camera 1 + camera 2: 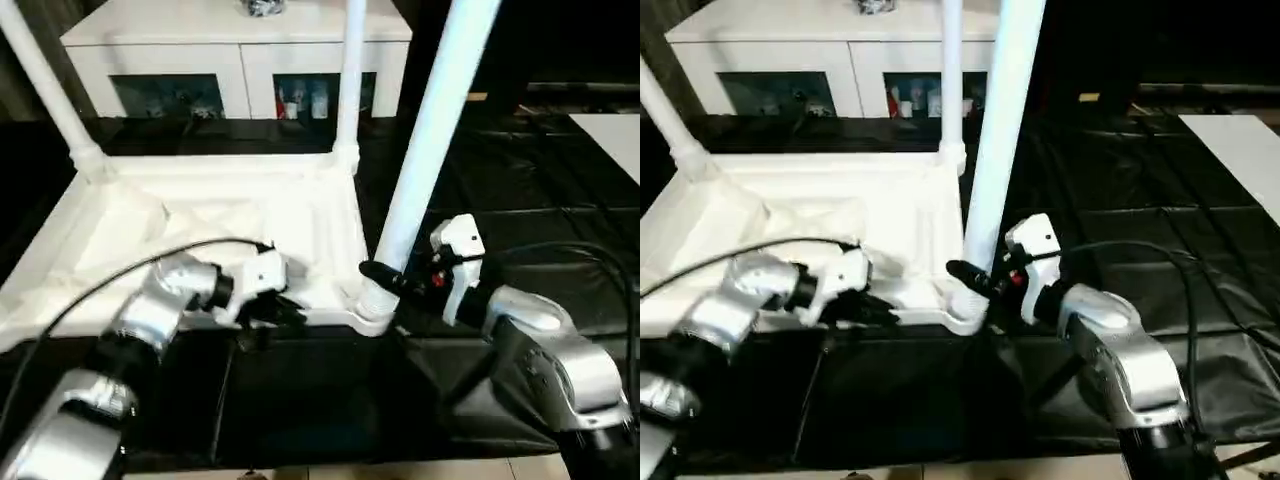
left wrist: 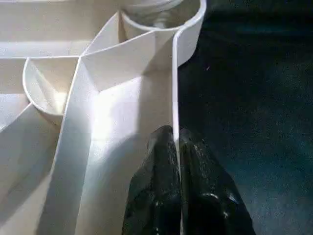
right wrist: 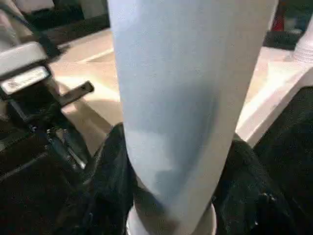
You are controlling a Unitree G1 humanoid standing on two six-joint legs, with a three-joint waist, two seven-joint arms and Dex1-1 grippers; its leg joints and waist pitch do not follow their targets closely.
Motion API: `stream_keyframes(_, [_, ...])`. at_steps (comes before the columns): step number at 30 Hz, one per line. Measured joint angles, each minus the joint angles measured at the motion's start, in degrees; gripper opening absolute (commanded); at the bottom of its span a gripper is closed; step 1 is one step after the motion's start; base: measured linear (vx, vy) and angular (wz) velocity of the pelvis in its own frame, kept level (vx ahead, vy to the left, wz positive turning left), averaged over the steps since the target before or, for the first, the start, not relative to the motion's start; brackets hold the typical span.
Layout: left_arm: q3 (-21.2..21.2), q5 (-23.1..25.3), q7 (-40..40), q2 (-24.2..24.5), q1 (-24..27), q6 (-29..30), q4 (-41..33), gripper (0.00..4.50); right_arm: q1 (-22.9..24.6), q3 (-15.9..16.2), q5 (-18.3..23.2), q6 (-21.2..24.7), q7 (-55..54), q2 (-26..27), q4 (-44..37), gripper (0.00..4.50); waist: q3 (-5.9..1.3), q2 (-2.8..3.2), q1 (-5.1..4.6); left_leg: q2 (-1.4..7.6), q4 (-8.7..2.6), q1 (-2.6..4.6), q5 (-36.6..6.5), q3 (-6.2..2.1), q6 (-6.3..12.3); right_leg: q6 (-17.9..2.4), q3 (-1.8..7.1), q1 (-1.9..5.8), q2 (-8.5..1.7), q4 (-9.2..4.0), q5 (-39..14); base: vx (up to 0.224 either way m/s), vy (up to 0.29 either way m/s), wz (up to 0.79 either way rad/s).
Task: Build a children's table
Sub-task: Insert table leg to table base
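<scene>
Your right gripper (image 1: pixel 385 278) is clamped around the foot of the near-right leg (image 1: pixel 430 150), just above the round socket (image 1: pixel 370 308) at the tabletop's (image 1: pixel 200 240) near-right corner. Your left gripper (image 1: pixel 272 312) is pinched shut on the thin rim of the tabletop's near edge, a little to the left of that socket. The tabletop lies upside down on the black work table (image 1: pixel 520 200), towards its near-left part, with two more legs already standing in the far corners.

The leg leans away from upright, so bring it straight over the socket before you press; a tapered tube will likely jam if pushed down at a slant. Keep the left pinch firm so the light tabletop does not slide or tip on the cloth. Whether the leg is fully seated I cannot tell, as the gripper hides the joint.

Everything here is smooth white plastic: the legs are long round tubes narrowing along their length, the underside is a grid of thin upright ribs with curved pockets, and the rim is a narrow wall. Expect slippery surfaces and some flex
</scene>
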Motion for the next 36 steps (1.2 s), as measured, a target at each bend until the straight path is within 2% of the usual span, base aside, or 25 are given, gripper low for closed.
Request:
stream_keyframes(3, [0.0, 0.1, 0.9, 0.1, 0.7, 0.6, -1.3, 0.00, -1.3, 0.3, 0.3, 1.4, 1.1, -0.2, 0.8, 1.87, 0.07, -0.23, 0.02, 0.03, 0.00, 0.05, 0.0, 0.04, -0.02, 0.0, 0.00, 0.01, 0.00, 0.05, 0.0, 0.000, 0.000, 0.00])
stream_keyframes(9, [0.0, 0.8, 2.0, -0.1, 1.4, 0.8, -2.7, 0.00, -3.4, 1.5, 0.2, 3.0, 2.4, -1.0, 1.8, 1.87, 0.04, -0.32, 0.08, 0.03, 0.01, 0.04, 0.1, 0.10, 0.08, 0.0, 0.02, 0.02, -0.02, 0.03, 0.0, 0.000, 0.000, 0.00])
stream_keyframes(12, [0.0, 1.3, 2.5, -0.1, 1.4, 0.9, -3.1, 0.00, -4.2, 2.3, 0.3, 4.3, 3.1, -1.6, 1.8, 1.87, 0.05, -0.83, 0.21, 0.07, 0.00, 0.08, 0.2, 0.12, 0.26, 0.0, 0.00, 0.03, -0.02, 0.08, 0.0, 0.000, 0.000, 0.00])
stream_keyframes(21, [0.0, 1.5, 3.0, 0.0, 1.3, 1.0, -3.1, 0.00, -5.2, 2.7, 0.5, 7.4, 4.6, -3.7, 2.2, 1.87, 0.15, -1.05, 0.14, 0.07, 0.00, 0.17, 0.1, 0.26, 0.01, -0.1, 0.06, 0.10, -0.05, 0.07, 0.1, 0.000, 0.000, 0.00])
stream_keyframes(27, [-0.1, 1.5, 3.0, 0.0, 1.3, 1.1, -3.1, 0.00, -5.2, 2.6, 0.6, 7.7, 5.2, -4.0, 2.2, 1.87, 0.14, -1.07, 0.23, 0.08, 0.00, 0.18, 0.1, 0.26, 0.01, -0.1, 0.06, 0.10, -0.05, 0.08, 0.1, 0.000, 0.000, 0.00])
stream_keyframes(36, [-0.1, 1.6, 3.0, 0.2, 1.3, 1.3, -3.1, 0.00, -5.8, 0.9, 1.0, 6.1, 3.9, -1.0, 6.5, 1.87, 0.10, -1.13, 0.05, 0.08, 0.00, 0.22, 0.2, 0.26, -0.03, -0.2, 0.06, 0.13, -0.05, 0.09, 0.1, 0.000, 0.000, 0.00])
